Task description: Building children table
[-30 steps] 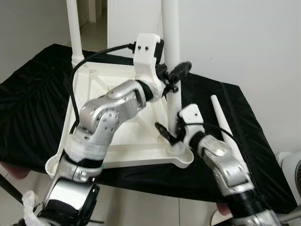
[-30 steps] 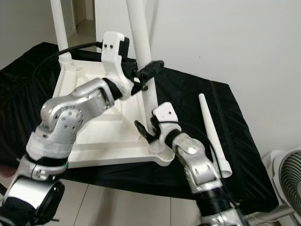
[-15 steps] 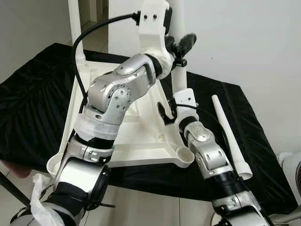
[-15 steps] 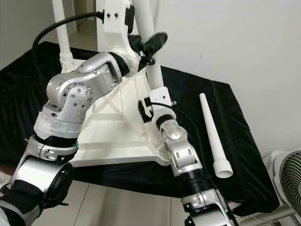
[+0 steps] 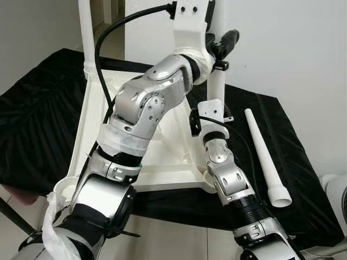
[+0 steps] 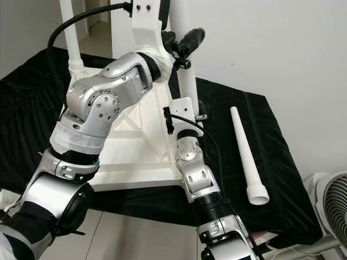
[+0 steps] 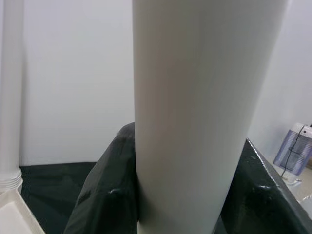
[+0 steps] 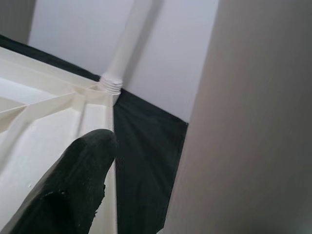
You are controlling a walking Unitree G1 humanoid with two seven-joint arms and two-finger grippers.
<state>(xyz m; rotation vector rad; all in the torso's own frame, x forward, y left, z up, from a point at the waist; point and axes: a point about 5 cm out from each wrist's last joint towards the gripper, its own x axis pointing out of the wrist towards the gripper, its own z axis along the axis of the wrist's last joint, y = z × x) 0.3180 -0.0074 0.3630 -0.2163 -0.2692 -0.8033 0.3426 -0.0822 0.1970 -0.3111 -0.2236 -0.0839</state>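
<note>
Item: white tabletop (image 5: 162, 157), upside down on the black-draped bench (image 5: 32, 119), presumably so legs go in from above. Left end effector (image 5: 219, 46) clamps upright leg (image 5: 217, 89); right end effector (image 5: 203, 122) steadies it lower, spread unclear. Spare leg (image 5: 263, 157) lies beside, awaiting fitting.

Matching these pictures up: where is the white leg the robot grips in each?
Left eye: held leg upper middle, left gripper above right gripper.
Right eye: upper middle.
Left wrist: centre.
Right wrist: right side.
Shared landmark: the other upright leg.
</note>
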